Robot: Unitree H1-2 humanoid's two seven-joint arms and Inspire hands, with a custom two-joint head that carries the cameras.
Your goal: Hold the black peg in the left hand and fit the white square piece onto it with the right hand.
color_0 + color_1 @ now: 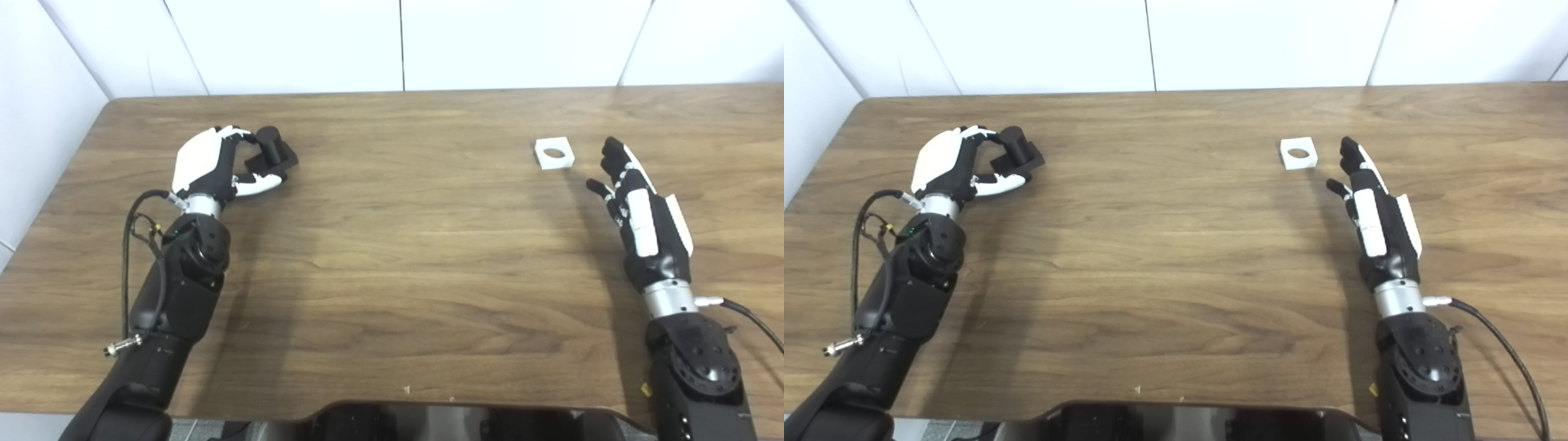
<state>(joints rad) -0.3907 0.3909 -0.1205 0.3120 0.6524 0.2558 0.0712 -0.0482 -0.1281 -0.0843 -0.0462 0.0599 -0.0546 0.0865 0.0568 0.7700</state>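
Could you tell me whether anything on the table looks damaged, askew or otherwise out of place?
Nothing stands out. The white piece lies flat, apart from the open right hand. The left hand curls around the black peg, which sits on the table. A few tiny specks lie near the front edge.

A brown wooden table [392,257] lies under both hands. White wall panels [392,43] stand behind it, far beyond the hands' fingertips.
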